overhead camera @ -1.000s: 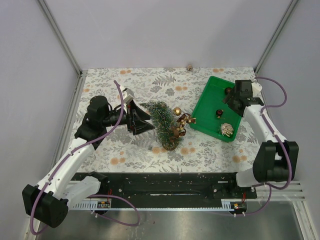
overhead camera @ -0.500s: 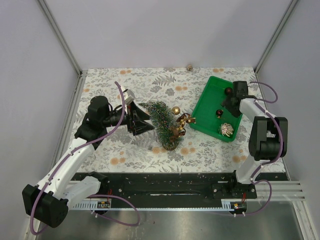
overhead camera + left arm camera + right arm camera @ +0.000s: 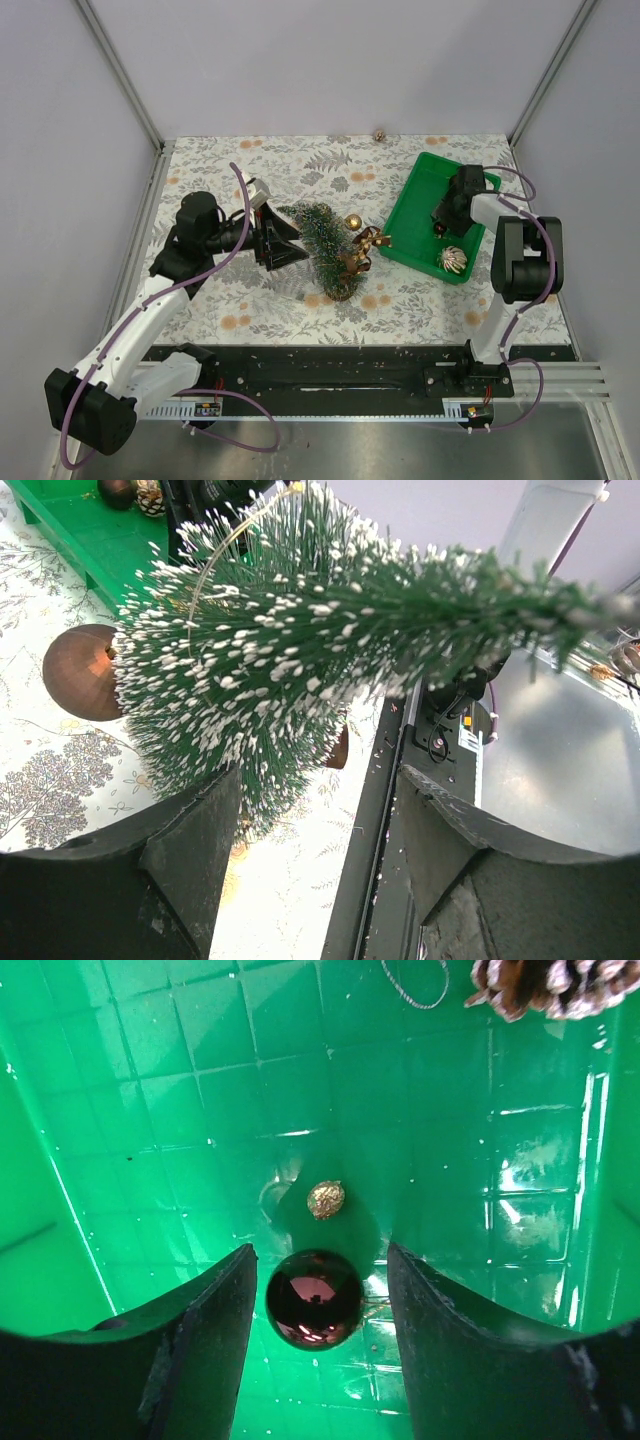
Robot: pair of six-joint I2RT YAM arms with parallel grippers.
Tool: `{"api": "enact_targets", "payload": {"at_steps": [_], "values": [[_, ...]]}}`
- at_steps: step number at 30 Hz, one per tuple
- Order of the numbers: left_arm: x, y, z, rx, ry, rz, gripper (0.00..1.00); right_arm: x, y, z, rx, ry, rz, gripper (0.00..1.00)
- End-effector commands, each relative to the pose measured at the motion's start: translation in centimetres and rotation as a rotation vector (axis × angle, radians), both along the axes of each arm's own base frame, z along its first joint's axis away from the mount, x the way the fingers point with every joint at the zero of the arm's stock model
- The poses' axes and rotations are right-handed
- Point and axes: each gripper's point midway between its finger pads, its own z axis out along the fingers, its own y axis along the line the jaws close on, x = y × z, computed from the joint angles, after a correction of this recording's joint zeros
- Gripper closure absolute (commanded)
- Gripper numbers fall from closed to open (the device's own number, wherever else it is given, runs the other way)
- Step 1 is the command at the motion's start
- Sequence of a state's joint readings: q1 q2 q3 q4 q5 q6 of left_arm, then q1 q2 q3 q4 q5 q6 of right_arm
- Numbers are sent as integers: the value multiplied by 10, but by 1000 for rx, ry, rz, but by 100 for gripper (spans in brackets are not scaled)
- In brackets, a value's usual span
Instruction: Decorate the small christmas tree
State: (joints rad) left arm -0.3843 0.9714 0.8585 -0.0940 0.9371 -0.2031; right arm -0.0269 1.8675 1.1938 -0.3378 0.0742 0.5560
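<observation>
Standing by this rig right now: it's a boxed-in cell with plain pale walls (image 3: pixel 330 60) on three sides and bare aluminium posts (image 3: pixel 120 70) running up the corners. The table is covered with a grey leaf-print cloth (image 3: pixel 300 160) dotted with little orange flowers. A black rail (image 3: pixel 310 365) runs along the near edge where both arms are bolted down, with bare sheet metal in front of it.

The small christmas tree (image 3: pixel 325 245) sits roughly mid-table on the cloth, frosted bristles and all. From above it looks tipped, with its top toward the left arm's side. A gold ball (image 3: pixel 353 222) sits on its far side and some brownish-gold bits (image 3: pixel 365 245) cling to its right flank.

The left gripper (image 3: pixel 275 242) is parked right at the tree with its jaws spread wide and cloth visible through the gap. The bristles brush near one finger (image 3: pixel 190 850), but it isn't clamping anything that I can see.

Over on the right there's a green tray (image 3: pixel 415 190). The right gripper (image 3: pixel 320 1250) is down inside it, jaws apart on either side of a dark red bauble (image 3: pixel 314 1298) with a gold cap (image 3: pixel 325 1199), and there's a sliver of green on each side of the ball. A pinecone ornament (image 3: pixel 540 985) and another dark red ball (image 3: pixel 453 260) are also in the tray. A tiny gold bell (image 3: pixel 379 133) sits alone at the far edge of the cloth.
</observation>
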Motion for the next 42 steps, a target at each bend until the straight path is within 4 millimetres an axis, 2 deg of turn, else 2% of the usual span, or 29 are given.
{"api": "enact_targets", "payload": {"at_steps": [1, 8, 13, 14, 16, 20, 23, 33, 42], "values": [[9, 0, 23, -34, -80, 23, 33, 14, 10, 13, 1, -36, 53, 39], [9, 0, 22, -36, -82, 21, 33, 10, 11, 7, -8, -17, 58, 42], [9, -1, 21, -40, -82, 19, 33, 10, 7, 11, -32, -16, 59, 45], [8, -1, 21, -41, -82, 17, 33, 9, 18, 12, -40, -14, 90, 45], [8, -1, 22, -43, -83, 19, 33, 6, 20, 12, -66, -2, 111, 43], [7, 0, 21, -42, -79, 19, 33, 0, 28, 16, -111, 4, 156, 31], [6, -1, 19, -43, -70, 18, 33, -4, 32, 15, -140, 9, 179, 29], [5, 0, 19, -54, -82, 17, 33, 6, 22, 19, -198, 15, 164, 40], [6, 0, 19, -55, -82, 17, 33, 14, 25, 16, -191, 23, 177, 46]]}}
